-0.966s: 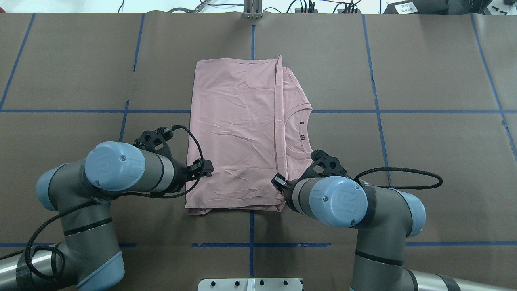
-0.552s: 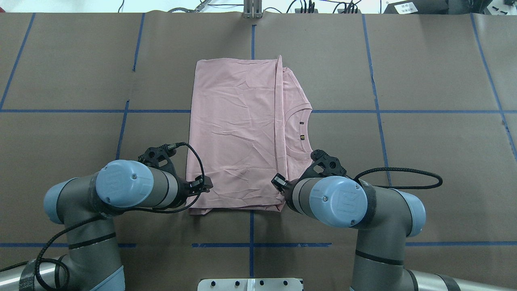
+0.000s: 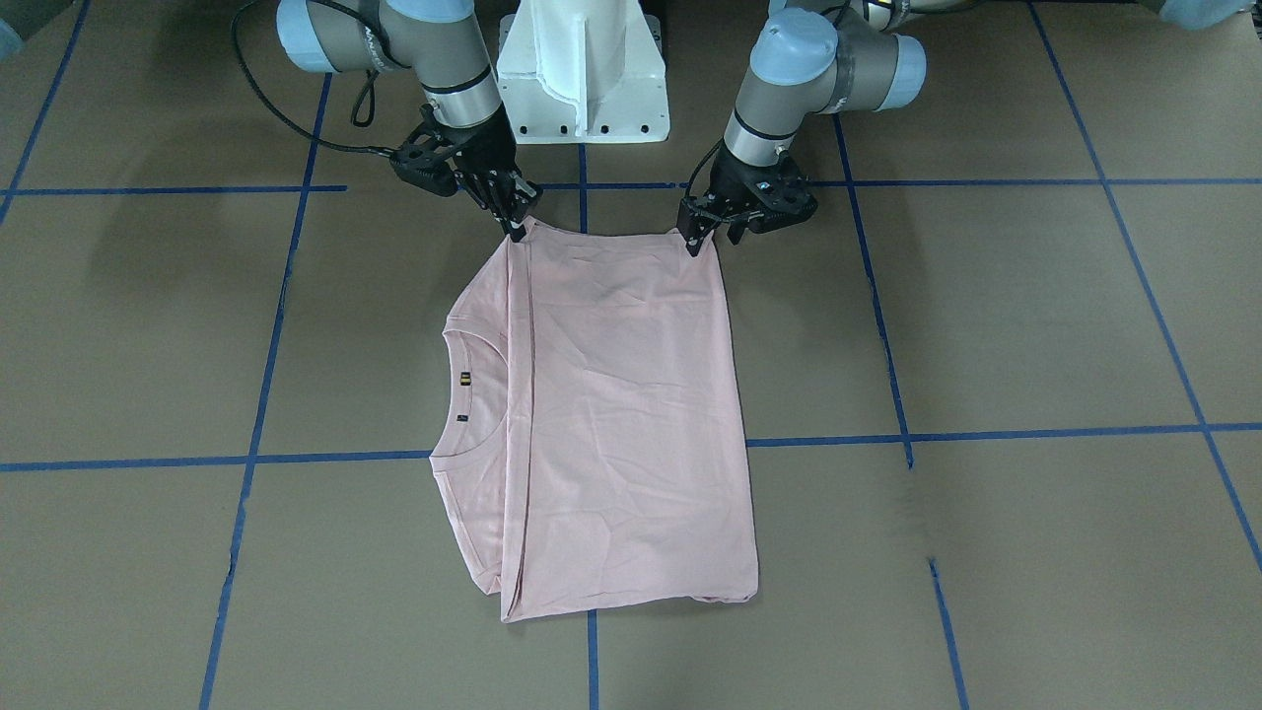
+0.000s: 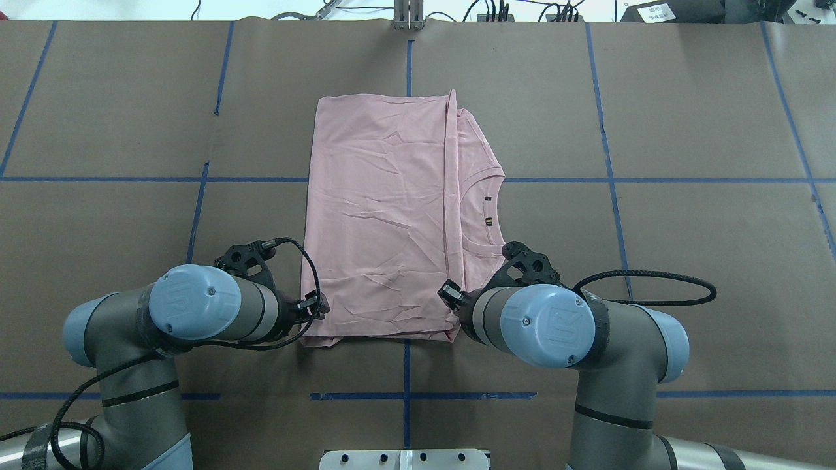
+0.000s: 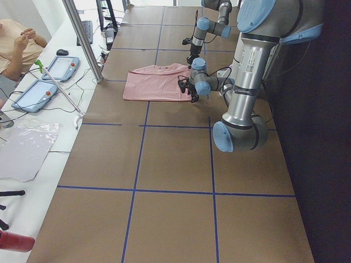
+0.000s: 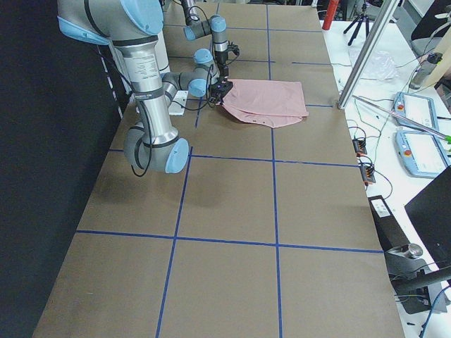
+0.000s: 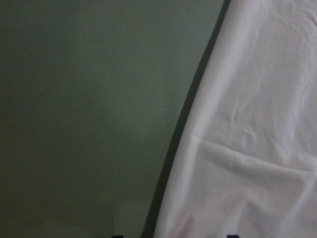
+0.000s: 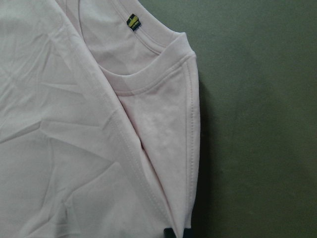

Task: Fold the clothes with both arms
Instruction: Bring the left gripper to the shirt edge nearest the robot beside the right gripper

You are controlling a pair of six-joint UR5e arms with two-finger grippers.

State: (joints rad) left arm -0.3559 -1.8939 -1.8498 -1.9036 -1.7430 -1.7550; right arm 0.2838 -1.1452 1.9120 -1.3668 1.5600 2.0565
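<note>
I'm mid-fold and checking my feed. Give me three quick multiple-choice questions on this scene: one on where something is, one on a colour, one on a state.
1. Where on the shirt are the left gripper and right gripper?
A. At its far corners
B. At its two corners nearest the robot
C. Over its middle

2. What colour are the lines on the table?
A. Red
B. Yellow
C. Blue

3. How is the shirt?
A. Folded, lying flat
B. Hanging in the air
C. Crumpled in a ball

Answers:
1 B: the front view shows both grippers at the shirt's edge nearest the robot, one at each corner.
2 C: blue lines cross the brown table.
3 A: it lies as a smooth rectangle, with the collar on the robot's right.
</note>
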